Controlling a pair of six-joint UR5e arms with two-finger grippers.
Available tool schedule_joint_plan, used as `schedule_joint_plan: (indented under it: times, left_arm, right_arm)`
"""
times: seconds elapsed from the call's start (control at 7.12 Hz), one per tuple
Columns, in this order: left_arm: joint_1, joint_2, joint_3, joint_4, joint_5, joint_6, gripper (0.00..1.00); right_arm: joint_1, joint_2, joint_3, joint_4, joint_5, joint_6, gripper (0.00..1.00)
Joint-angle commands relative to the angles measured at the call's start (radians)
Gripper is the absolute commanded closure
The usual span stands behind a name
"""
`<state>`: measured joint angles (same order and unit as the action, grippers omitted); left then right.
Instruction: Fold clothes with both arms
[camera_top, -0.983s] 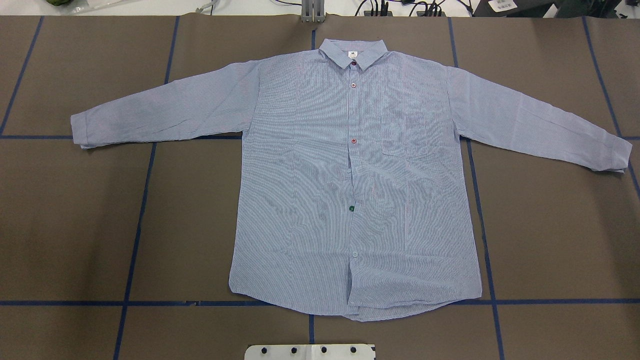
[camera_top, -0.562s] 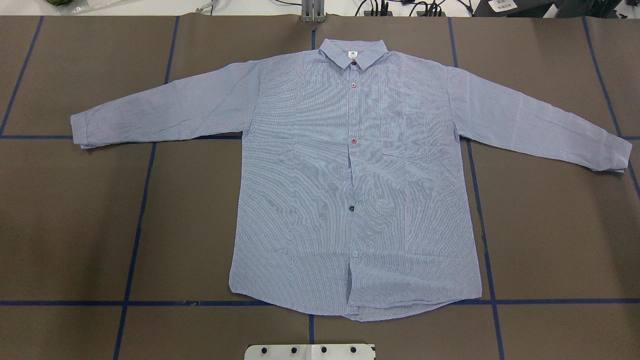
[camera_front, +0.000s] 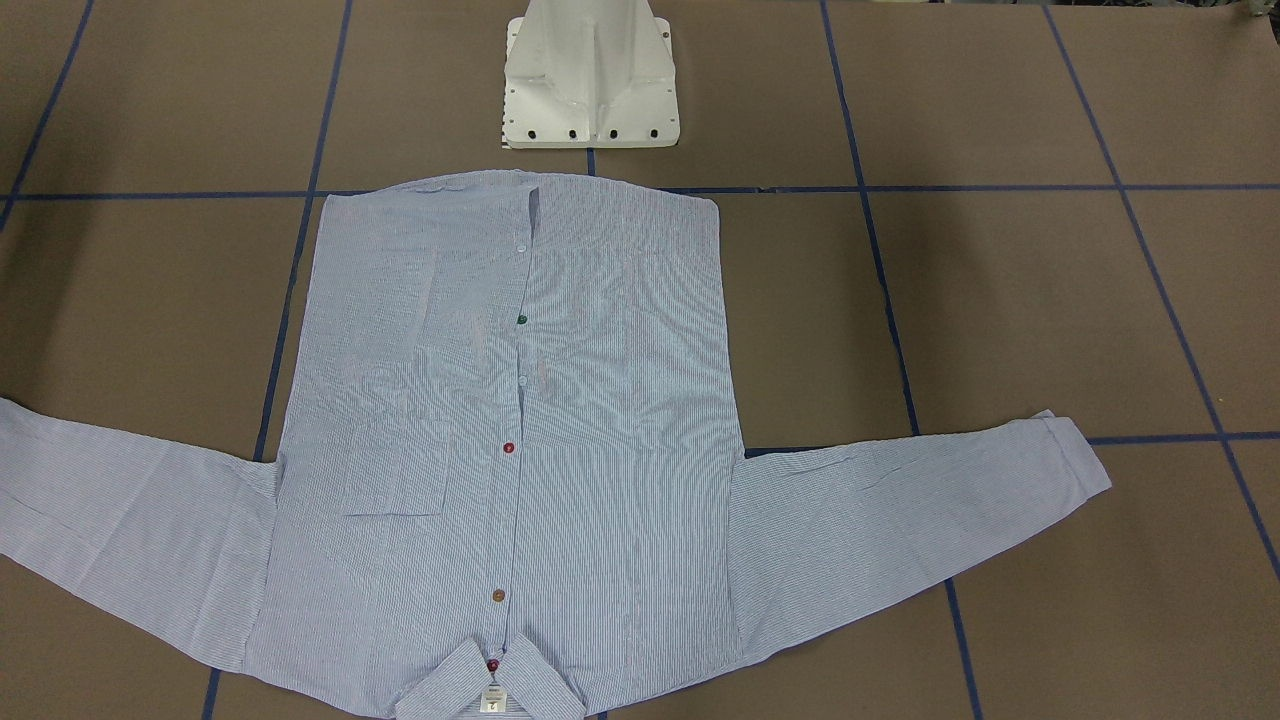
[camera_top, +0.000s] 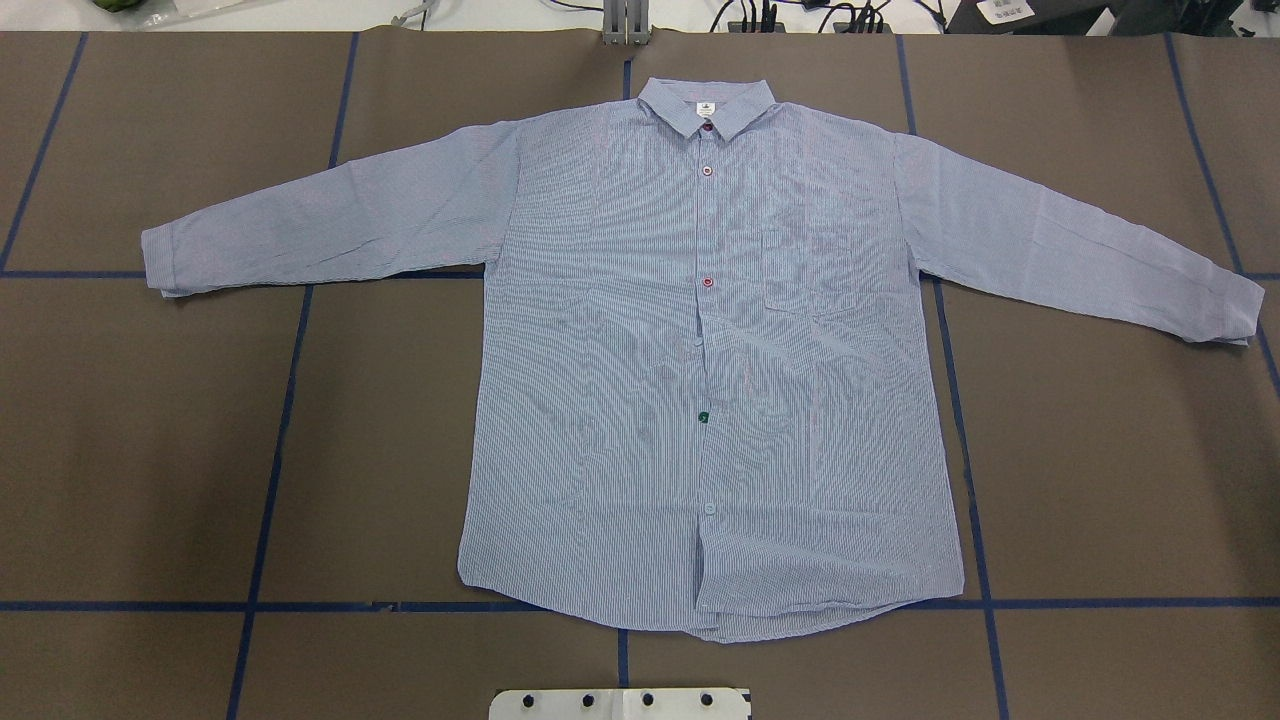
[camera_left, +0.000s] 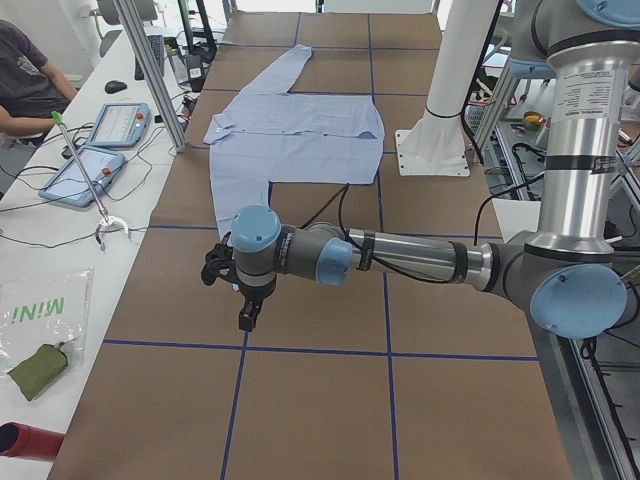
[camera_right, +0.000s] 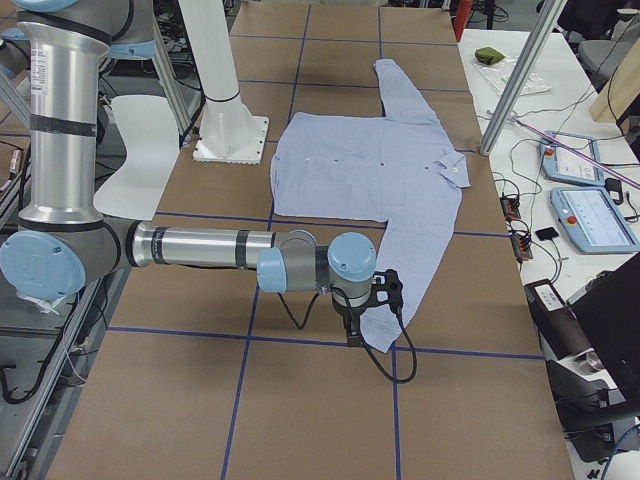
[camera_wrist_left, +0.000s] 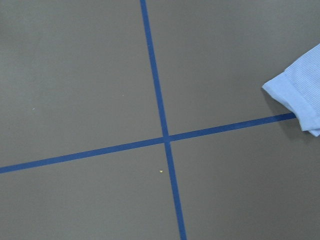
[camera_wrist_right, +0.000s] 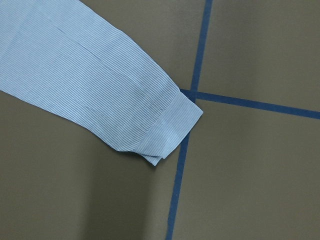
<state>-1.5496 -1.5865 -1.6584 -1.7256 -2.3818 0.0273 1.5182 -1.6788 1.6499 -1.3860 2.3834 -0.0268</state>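
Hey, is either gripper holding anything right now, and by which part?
Nothing is held. The shirt lies flat on the table, untouched; the left gripper and right gripper hang clear above it.

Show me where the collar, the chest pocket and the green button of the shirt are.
collar (camera_top: 706, 93): overhead view, its inner band.
chest pocket (camera_top: 806, 275): overhead view, its middle.
green button (camera_top: 704, 416): overhead view, its centre.
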Motion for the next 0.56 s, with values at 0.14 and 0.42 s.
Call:
schedule_joint_plan:
  times: [0.14, 0.42]
  left_arm:
    - [0.002, 0.025, 0.023, -0.112, -0.033, -0.006, 0.01]
    - [0.002, 0.023, 0.022, -0.112, -0.033, -0.007, 0.01]
  right_arm:
    - [-0.169, -0.005, -0.111, 0.345, -0.094, 0.348, 0.00]
    - [-0.196, 0.026, -0.244, 0.487, -0.119, 0.378, 0.00]
